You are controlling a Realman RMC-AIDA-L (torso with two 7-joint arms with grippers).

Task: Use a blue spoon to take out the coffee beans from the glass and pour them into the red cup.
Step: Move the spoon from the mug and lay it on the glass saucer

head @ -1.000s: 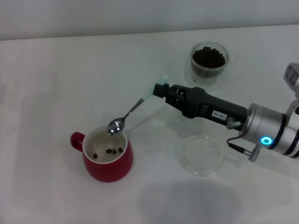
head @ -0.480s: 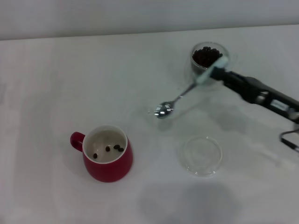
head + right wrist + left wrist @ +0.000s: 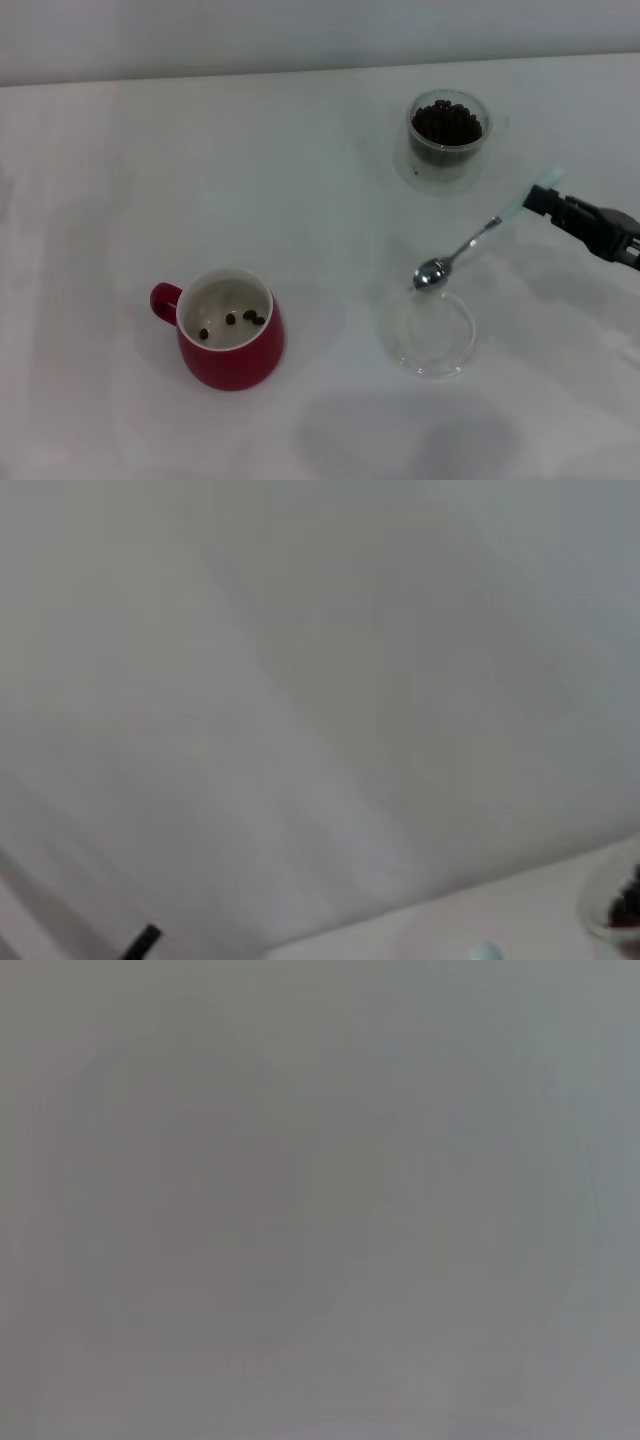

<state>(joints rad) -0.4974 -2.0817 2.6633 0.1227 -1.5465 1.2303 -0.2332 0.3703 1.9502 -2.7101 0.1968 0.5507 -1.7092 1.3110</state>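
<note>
My right gripper (image 3: 545,199) at the right edge of the head view is shut on the pale blue handle of the blue spoon (image 3: 462,248). The spoon's silver bowl hangs low, just above the far rim of a flat clear dish, and looks empty. The glass (image 3: 446,131), full of dark coffee beans (image 3: 447,121), stands at the back right, beyond the gripper. The red cup (image 3: 231,328) sits front left with several beans (image 3: 245,317) on its white inside. The left gripper is out of view.
The shallow clear glass dish (image 3: 432,350) lies on the white table (image 3: 200,170) right under the spoon bowl. The left wrist view shows only plain grey. The right wrist view shows a pale surface and a dark bit of the glass (image 3: 628,908).
My right gripper has drawn back to the right with the spoon: from over the red cup, past the glass, to above the clear dish. The beans in the cup stay put.
</note>
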